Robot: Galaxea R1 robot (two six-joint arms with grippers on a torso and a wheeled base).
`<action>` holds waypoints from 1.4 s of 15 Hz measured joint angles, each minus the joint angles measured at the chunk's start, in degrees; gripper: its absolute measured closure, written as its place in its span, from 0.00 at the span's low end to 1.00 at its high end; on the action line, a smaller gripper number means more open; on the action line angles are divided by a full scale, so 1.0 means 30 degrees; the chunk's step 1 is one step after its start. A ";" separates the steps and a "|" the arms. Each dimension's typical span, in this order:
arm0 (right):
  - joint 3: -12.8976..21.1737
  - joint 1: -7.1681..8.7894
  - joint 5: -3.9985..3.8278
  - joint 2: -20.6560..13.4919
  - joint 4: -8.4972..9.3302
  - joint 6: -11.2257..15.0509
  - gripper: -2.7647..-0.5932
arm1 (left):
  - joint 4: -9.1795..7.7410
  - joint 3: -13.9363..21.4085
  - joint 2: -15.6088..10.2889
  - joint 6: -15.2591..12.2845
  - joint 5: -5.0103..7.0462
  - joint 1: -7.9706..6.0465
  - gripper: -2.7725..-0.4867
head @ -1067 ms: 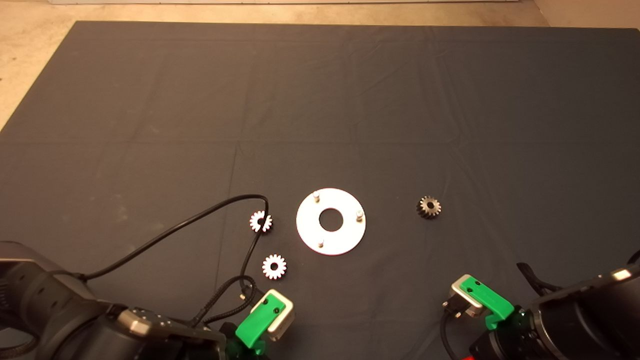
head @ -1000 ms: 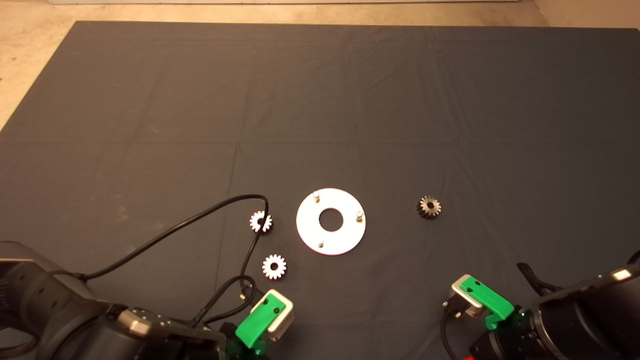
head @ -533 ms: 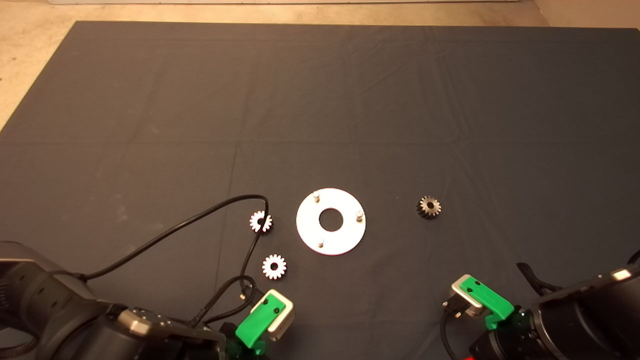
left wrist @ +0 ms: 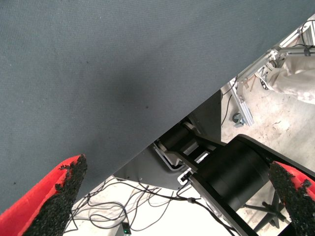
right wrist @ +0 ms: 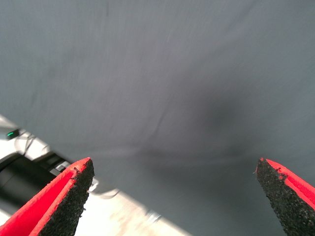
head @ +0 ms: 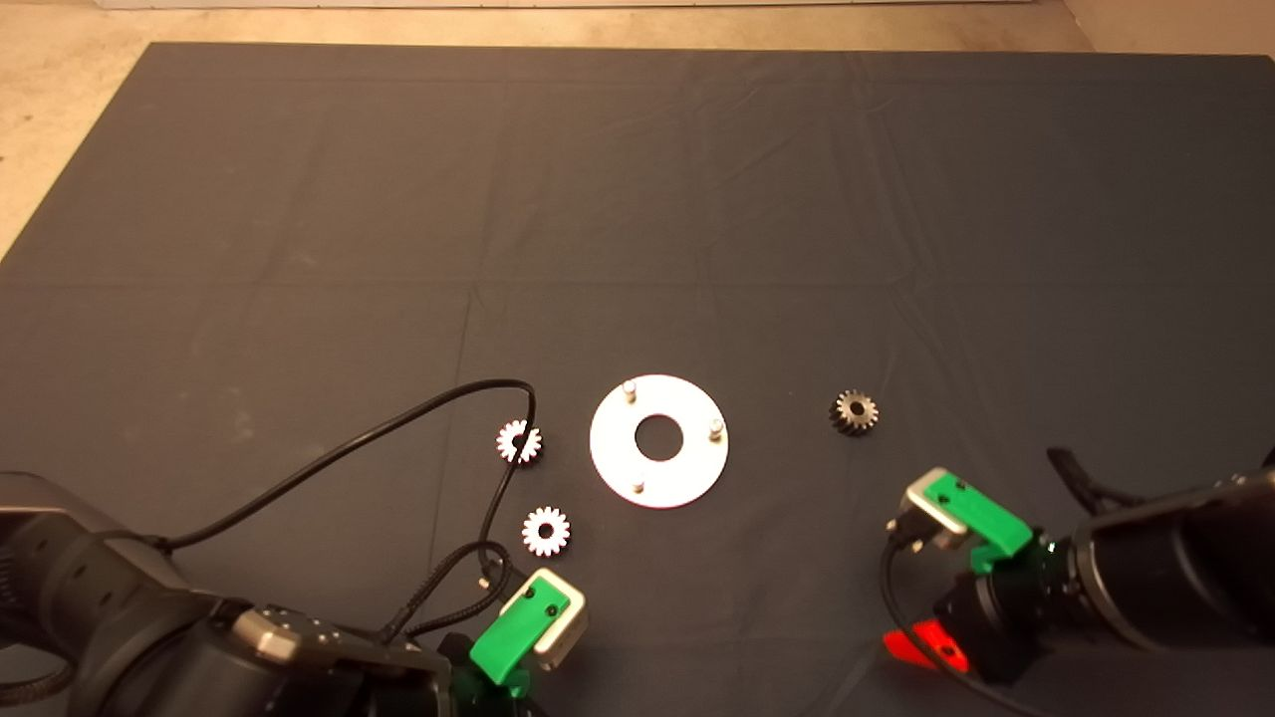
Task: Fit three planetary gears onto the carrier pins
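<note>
Here the right end effector [right wrist: 174, 196], fingers spread and empty, sits just short of the small dark metal spur gear [head: 854, 412], nearest to it. The other two silvery toothed gears [head: 520, 441] [head: 546, 531] lie just ahead of the open, empty left end effector [left wrist: 179, 199], beside the flat round silver plate [head: 687, 476] with three bare pins [head: 629, 389].

cable [head: 518, 438] crossing one gear [head: 520, 441]

1. The head view looks down from above onto the dark grey cloth mat [head: 637, 199], which fills nearly the whole frame; pale floor shows along the top edge.
2. The left wrist view sits close over the mat's edge, facing past it to floor, cables and a black robot base.
3. The right wrist view also looks closely at the mat's edge; all three share the mat.
</note>
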 joint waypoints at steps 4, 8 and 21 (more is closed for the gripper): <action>-0.0676 0.1539 0.0000 -0.0012 0.1550 -0.0811 0.14 | -0.0012 0.0000 0.0301 -0.0016 0.0008 -0.0049 0.05; -0.2294 0.2272 0.0004 -0.0033 0.2373 -0.1994 0.14 | -0.0012 0.0000 0.0368 -0.0020 0.0009 -0.0085 0.05; -0.6500 0.2527 0.0012 -0.0073 0.3096 -0.5606 0.14 | -0.0020 0.0000 0.1238 -0.0081 0.0008 -0.0142 0.05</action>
